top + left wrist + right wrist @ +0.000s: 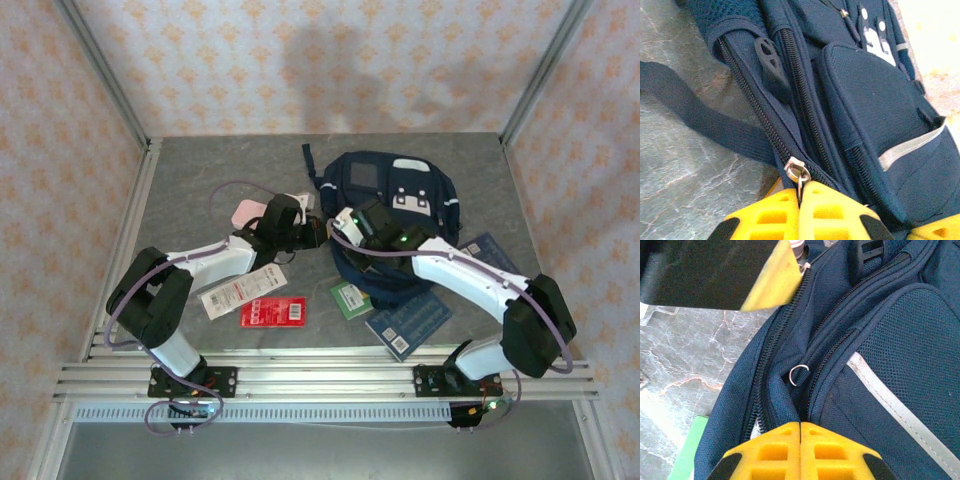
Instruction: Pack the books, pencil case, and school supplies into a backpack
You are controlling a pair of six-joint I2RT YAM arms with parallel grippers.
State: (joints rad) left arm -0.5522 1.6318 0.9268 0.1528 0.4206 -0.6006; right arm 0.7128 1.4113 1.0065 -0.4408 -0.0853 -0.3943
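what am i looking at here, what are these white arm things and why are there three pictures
These are two robot arms bolted at a table's near edge, packing a backpack. The overhead picture looks down from behind them; the other two come from cameras on each wrist, showing yellow fingers. The left end effector is shut on a metal zipper pull. The right end effector is shut against the backpack's fabric, just below a small metal ring. On the table lie a red packet, a white packet, a green book and a dark blue book.

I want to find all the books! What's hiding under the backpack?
A green book and a dark blue book poke out from under the backpack at its near edge. How far they reach beneath it is covered; anything else under there cannot be seen.
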